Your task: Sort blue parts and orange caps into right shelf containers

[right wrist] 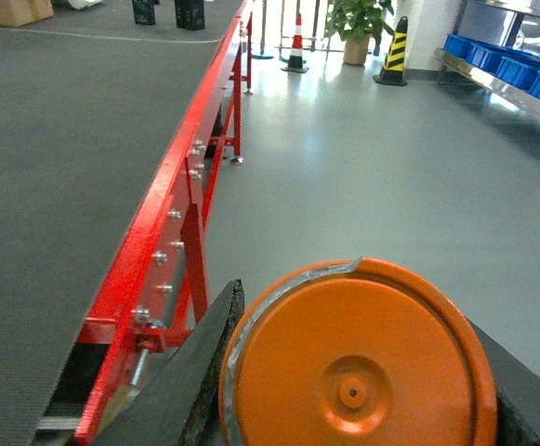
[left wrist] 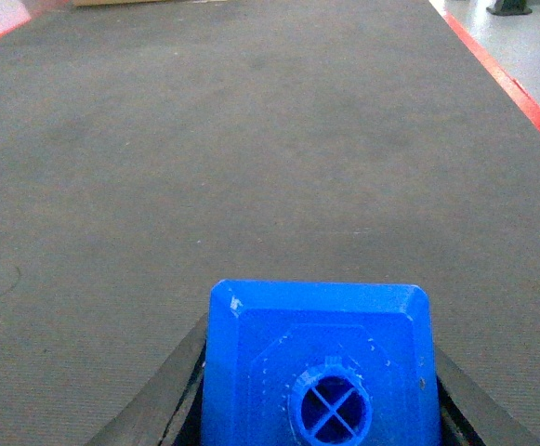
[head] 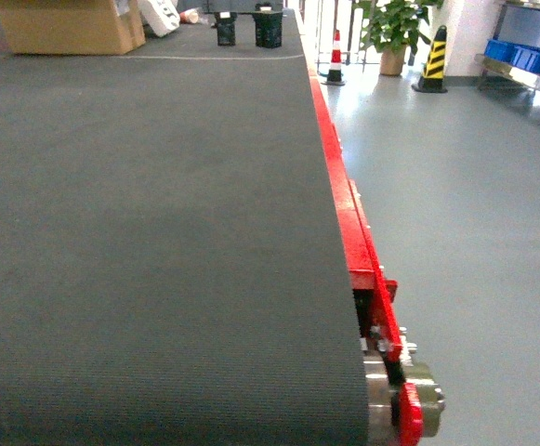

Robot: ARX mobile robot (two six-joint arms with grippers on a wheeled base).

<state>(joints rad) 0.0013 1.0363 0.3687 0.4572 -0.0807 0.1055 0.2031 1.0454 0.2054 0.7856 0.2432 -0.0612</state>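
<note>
Blue part (left wrist: 321, 367) sits clamped in the left claw (left wrist: 318, 390); orange cap (right wrist: 358, 358) in the right claw (right wrist: 344, 372).

Bright, even indoor light. The grey floor (right wrist: 362, 158) shows soft glare near the far plant (right wrist: 355, 23). The dark belt (head: 139, 242) is matte, without clear shadows. Close-up orange cap (right wrist: 358, 362) and blue part (left wrist: 321, 367) look slightly soft.
</note>
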